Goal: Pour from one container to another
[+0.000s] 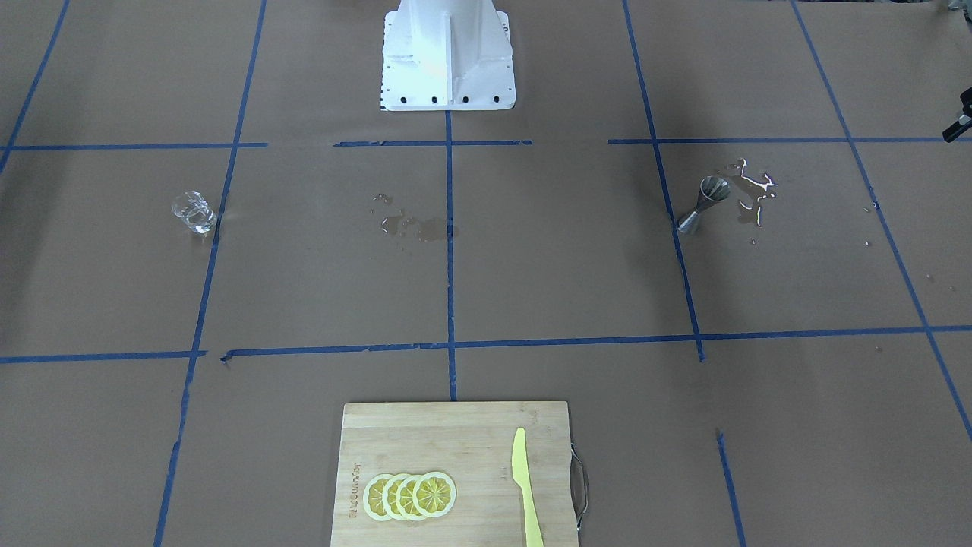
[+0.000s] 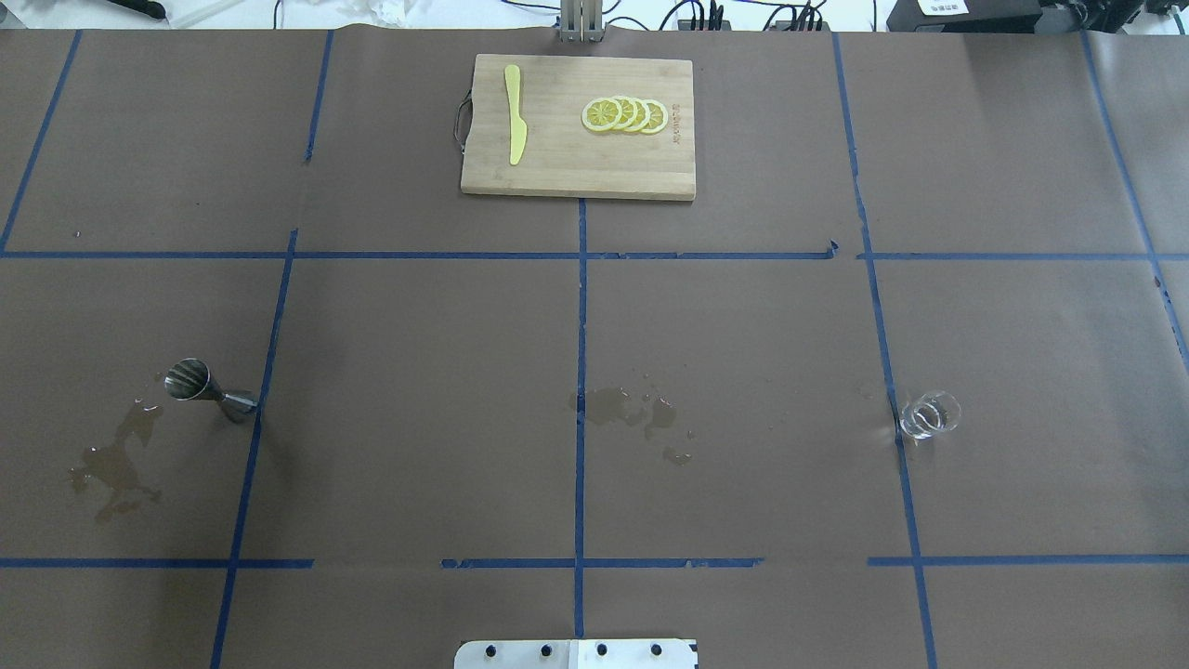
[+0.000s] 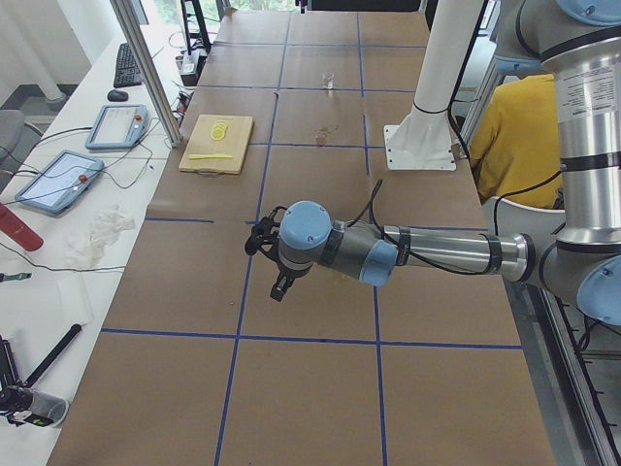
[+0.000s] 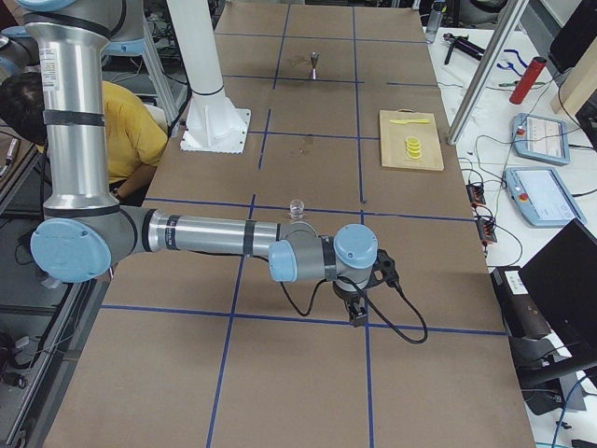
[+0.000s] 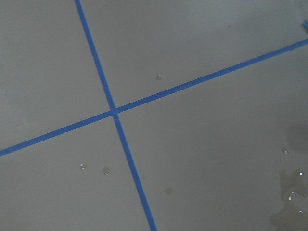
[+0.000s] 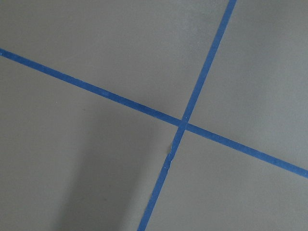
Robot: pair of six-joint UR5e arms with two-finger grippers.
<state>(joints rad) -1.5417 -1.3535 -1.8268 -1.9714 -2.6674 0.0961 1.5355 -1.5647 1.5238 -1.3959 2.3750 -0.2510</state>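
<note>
The clear glass cup (image 1: 194, 212) (image 2: 927, 414) stands alone on the brown paper on the robot's right side; it also shows small in both side views (image 4: 297, 207) (image 3: 329, 80). On the robot's left side stands the steel jigger (image 1: 704, 203) (image 2: 206, 388) (image 4: 315, 63), next to a puddle (image 2: 116, 460). The side views show the grippers, and the front view shows a fingertip of the left one. The left gripper (image 3: 278, 288) hangs over the table's left end, and the right gripper (image 4: 355, 314) over the right end beyond the cup. I cannot tell whether either is open or shut. Both wrist views show paper and blue tape, and the left one also shows water drops and part of a puddle.
A wooden cutting board (image 2: 557, 177) with lemon slices (image 2: 624, 114) and a yellow knife (image 2: 515, 113) lies at the far middle edge. A second wet patch (image 2: 632, 413) marks the table's centre. The white robot base (image 1: 446, 57) stands at the near edge. A person in yellow (image 4: 131, 126) sits behind it.
</note>
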